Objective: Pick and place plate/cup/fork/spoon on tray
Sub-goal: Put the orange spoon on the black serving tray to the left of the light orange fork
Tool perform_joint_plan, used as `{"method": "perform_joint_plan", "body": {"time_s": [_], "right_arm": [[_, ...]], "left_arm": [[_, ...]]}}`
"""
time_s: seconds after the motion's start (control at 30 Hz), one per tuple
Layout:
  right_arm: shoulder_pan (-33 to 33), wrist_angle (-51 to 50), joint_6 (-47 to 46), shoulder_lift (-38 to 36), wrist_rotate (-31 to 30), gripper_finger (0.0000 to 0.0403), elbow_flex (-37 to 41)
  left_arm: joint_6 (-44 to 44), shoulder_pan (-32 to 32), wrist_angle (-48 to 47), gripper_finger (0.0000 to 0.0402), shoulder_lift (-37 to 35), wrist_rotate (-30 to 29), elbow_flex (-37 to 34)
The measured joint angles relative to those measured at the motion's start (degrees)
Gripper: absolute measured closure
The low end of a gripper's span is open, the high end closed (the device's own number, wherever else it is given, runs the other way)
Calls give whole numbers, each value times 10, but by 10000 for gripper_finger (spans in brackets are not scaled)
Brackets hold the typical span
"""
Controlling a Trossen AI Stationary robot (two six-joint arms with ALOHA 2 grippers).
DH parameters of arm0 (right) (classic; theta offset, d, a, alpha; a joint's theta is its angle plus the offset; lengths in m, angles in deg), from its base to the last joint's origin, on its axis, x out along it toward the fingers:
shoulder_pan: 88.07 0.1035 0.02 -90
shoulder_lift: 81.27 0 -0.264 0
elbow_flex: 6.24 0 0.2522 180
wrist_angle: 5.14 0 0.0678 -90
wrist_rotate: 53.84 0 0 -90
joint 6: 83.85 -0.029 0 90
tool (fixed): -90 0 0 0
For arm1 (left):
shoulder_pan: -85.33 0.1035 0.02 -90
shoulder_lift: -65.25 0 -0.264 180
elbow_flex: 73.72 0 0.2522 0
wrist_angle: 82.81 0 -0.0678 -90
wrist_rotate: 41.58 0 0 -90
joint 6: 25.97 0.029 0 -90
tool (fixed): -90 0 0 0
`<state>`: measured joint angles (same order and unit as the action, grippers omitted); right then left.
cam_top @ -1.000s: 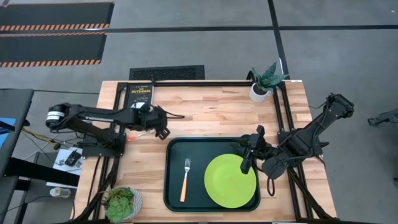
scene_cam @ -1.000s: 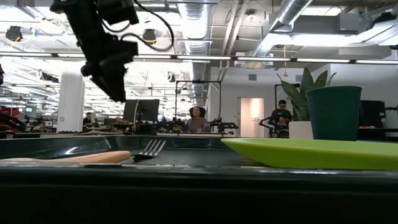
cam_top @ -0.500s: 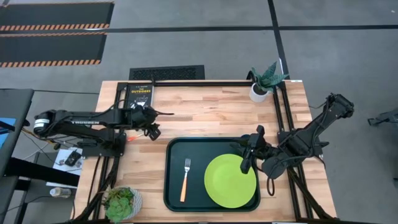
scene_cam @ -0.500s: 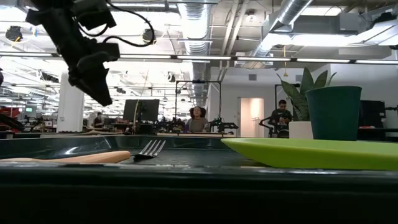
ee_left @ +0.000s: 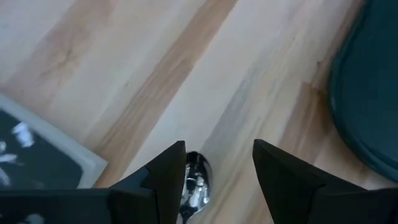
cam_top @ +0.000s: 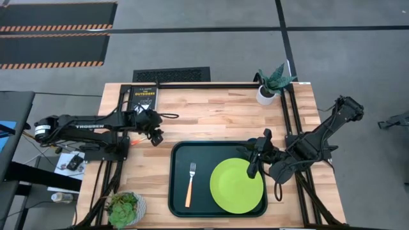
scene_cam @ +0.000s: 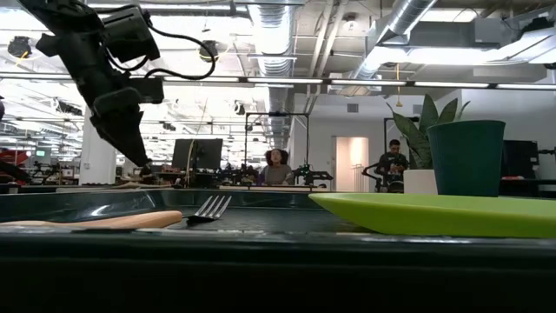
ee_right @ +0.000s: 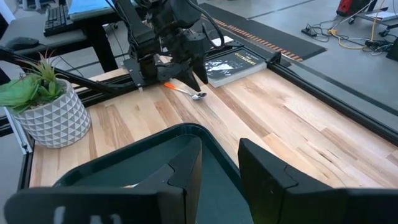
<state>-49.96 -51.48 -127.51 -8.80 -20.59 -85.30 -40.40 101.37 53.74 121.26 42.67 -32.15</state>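
The dark green tray (cam_top: 179, 153) holds the lime-green plate (cam_top: 233, 188) on its right half and the orange-handled fork (cam_top: 190, 185) flat on its floor to the left. The teal cup (scene_cam: 466, 156) stands behind the plate's rim (scene_cam: 434, 213), its base hidden. The spoon (cam_top: 135, 142) lies on the wood left of the tray, also visible in the right wrist view (ee_right: 186, 91). My left gripper (ee_left: 214, 155) is open, low over the spoon, with the spoon's bowl (ee_left: 198, 186) between its fingers beside one of them. My right gripper (ee_right: 221, 168) is open and empty above the tray's right part (cam_top: 250, 160).
A black book (cam_top: 142, 97) lies at the far left corner, close behind the left gripper. A white pot with a plant (cam_top: 271, 86) stands at the far right and a succulent in a white pot (cam_top: 126, 207) at the near left. Bare wood lies beyond the tray.
My left gripper has gone toward the table's left edge and down, from above the tray's far left corner to just over the spoon. The right arm, tray, plate, fork and cup have kept still.
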Motion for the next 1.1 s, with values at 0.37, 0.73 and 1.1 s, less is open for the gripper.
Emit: {"method": "perform_joint_plan", "body": {"time_s": [0.37, 0.73, 1.1], "right_arm": [[0, 0, 1, 0, 0, 274, 0], [0, -2, 1, 0, 0, 274, 0], [0, 0, 1, 0, 10, 274, -1]], "left_arm": [[-13, 44, -4, 226, 4, 12, 0], [-34, 61, -26, 226, 4, -48, 0], [-114, 59, -43, 226, 87, -86, 0]]}}
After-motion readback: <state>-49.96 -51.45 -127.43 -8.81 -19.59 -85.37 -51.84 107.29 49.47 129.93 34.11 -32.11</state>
